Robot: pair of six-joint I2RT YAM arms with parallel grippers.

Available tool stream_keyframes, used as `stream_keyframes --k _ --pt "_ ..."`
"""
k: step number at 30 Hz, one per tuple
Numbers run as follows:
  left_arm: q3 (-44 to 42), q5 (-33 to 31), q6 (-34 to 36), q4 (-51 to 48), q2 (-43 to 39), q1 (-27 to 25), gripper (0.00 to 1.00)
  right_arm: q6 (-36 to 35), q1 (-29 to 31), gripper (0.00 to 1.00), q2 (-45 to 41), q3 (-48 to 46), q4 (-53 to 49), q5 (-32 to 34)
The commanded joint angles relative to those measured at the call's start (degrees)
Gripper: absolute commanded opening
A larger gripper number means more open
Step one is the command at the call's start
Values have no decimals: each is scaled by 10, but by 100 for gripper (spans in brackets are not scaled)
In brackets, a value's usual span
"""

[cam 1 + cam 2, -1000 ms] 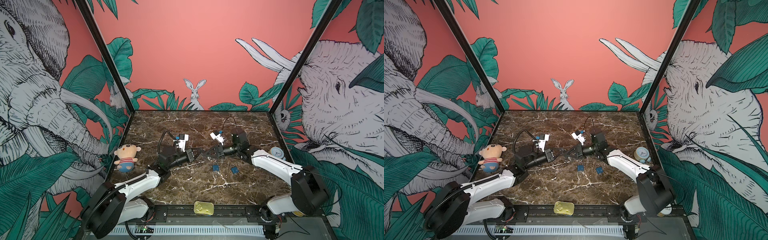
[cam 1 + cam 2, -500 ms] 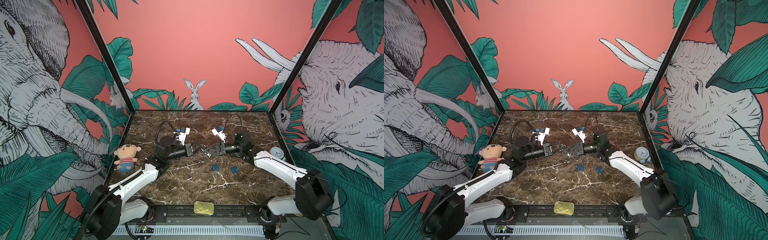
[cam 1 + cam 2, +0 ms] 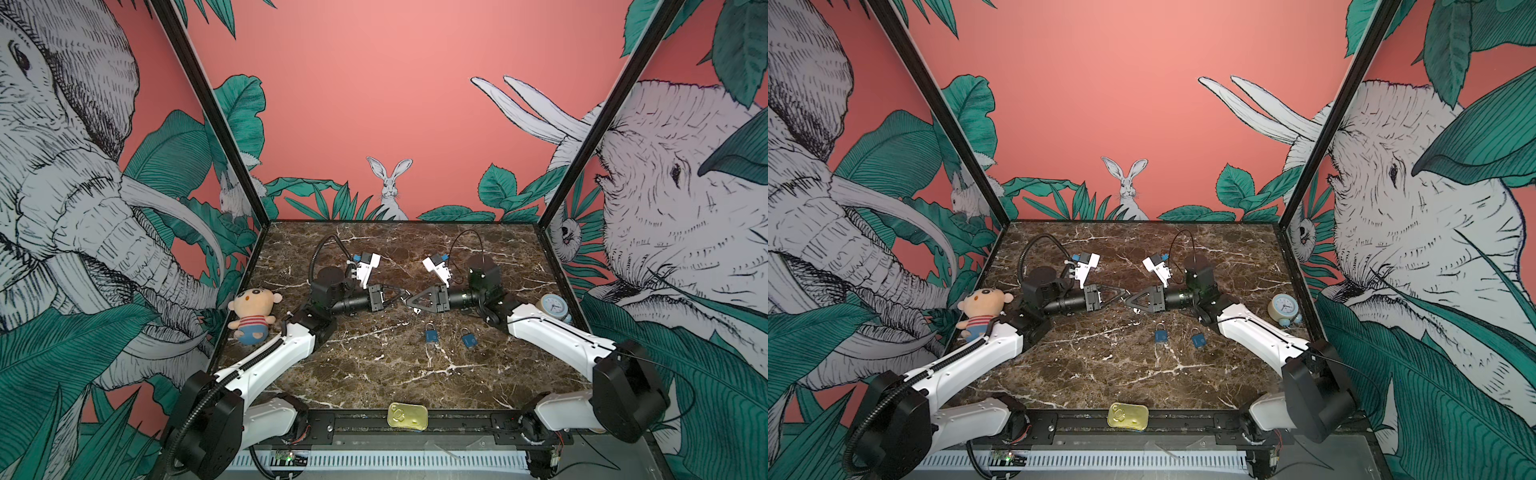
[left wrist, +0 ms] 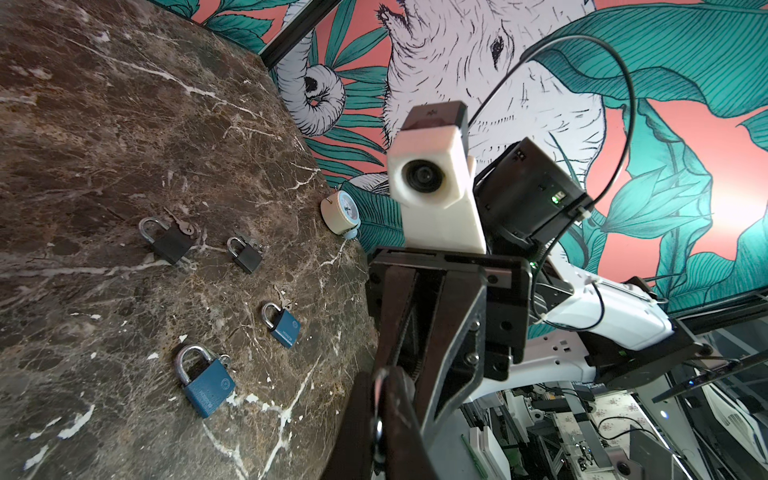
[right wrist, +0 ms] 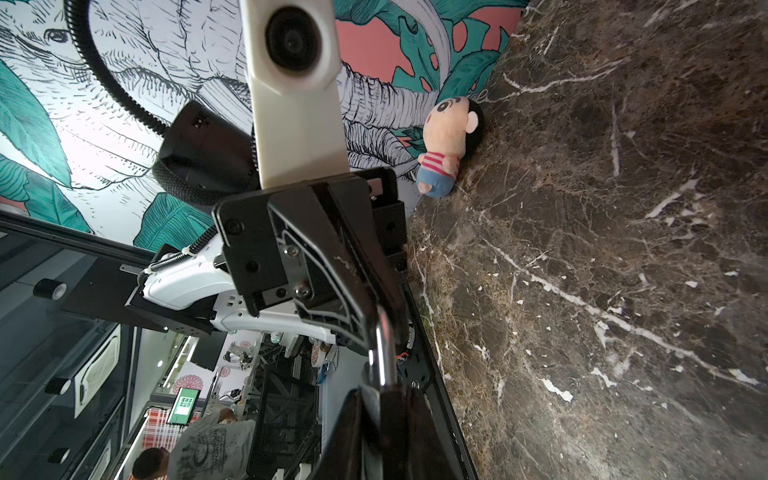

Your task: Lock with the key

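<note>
Your left end effector [image 3: 401, 293] is clamped shut on a shiny metal piece [image 5: 380, 353], meeting the right end effector [image 3: 410, 301] tip to tip above the middle of the bench [image 3: 374, 374]. Whether the right one grips it too, you cannot tell. A blue padlock [image 3: 431, 335] and a second blue padlock [image 3: 468, 340] lie on the bench nearer the front edge, touching neither arm.

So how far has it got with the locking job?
Early, I'd guess. Done: a small metal piece is up off the table. In hand: the left end effector pinches it, tip to tip with the right end effector. Left: two blue padlocks lie on the table, neither being touched.
</note>
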Motion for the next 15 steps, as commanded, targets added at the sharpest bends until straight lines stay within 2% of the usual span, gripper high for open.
stream_keyframes --k 1,4,15 --pt "4 33 -1 -24 -8 16 0 3 -3 25 -7 -6 72 44" --pt "4 37 -13 -9 -8 40 0 12 -3 35 -11 -14 84 44" --pt "24 40 -29 2 -4 58 0 15 -4 41 -4 -29 92 45"
